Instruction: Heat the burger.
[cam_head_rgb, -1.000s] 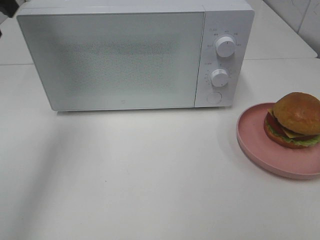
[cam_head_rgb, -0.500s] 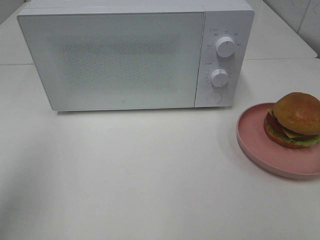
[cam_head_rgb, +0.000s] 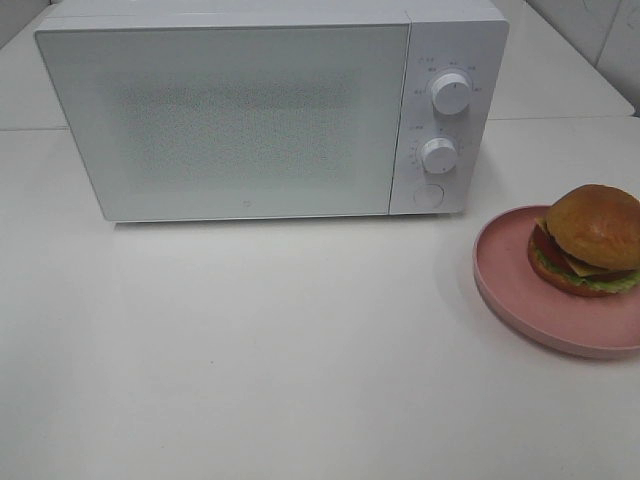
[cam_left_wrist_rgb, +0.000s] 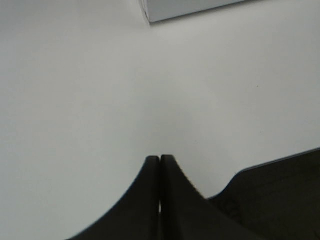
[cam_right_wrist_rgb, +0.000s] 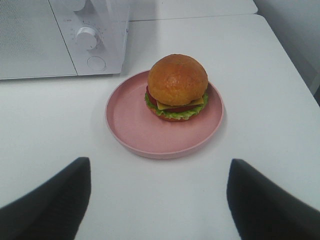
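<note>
The burger (cam_head_rgb: 590, 238) has a glossy brown bun, cheese, tomato and lettuce, and sits on a round pink plate (cam_head_rgb: 510, 280) at the right edge of the white table. The white microwave (cam_head_rgb: 230, 120) stands at the back with its door closed. Neither arm shows in the exterior high view. In the right wrist view my right gripper (cam_right_wrist_rgb: 159, 162) is open and empty, a short way in front of the plate (cam_right_wrist_rgb: 135, 130) and burger (cam_right_wrist_rgb: 177, 86). In the left wrist view my left gripper (cam_left_wrist_rgb: 160, 159) is shut and empty over bare table, near the table's front edge.
The microwave's panel has two white knobs (cam_head_rgb: 451, 92) (cam_head_rgb: 438, 155) and a round button (cam_head_rgb: 428, 195) on its right side. The table's right edge (cam_right_wrist_rgb: 295, 75) runs close beside the plate. A seam crosses the table behind the microwave.
A shadow on the table's left side and a dark shape at the upper left corner have faded out of the exterior high view. The burger, plate and microwave have not moved.
</note>
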